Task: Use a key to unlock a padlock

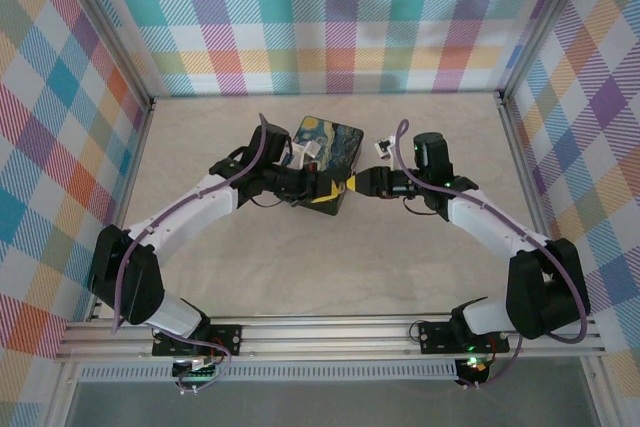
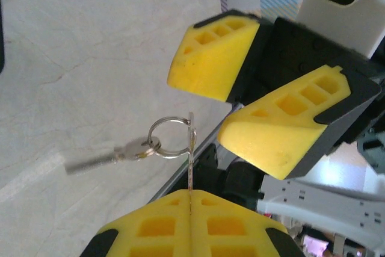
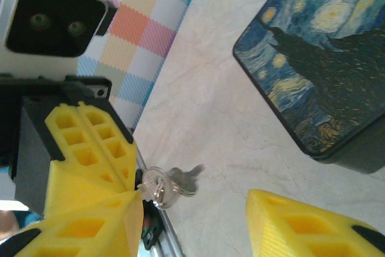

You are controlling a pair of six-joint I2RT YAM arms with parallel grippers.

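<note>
Left wrist view: the key (image 2: 191, 154), judged light, stiff and slippery, is clamped edge-on in the left pincer (image 2: 190, 195). At 1 o'clock the right pincer (image 2: 198, 105) is spread wide, empty.

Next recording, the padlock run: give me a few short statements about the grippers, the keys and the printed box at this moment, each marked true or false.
1. The left gripper is shut on a key, pinching its thin blade. True.
2. The right gripper is clamped on the ring. False: its jaws stand apart and hold nothing.
3. A ring hangs from the held key, with a second key on it. True.
4. The box lies with its Starry Night print face down. False: the printed face is turned up.
</note>
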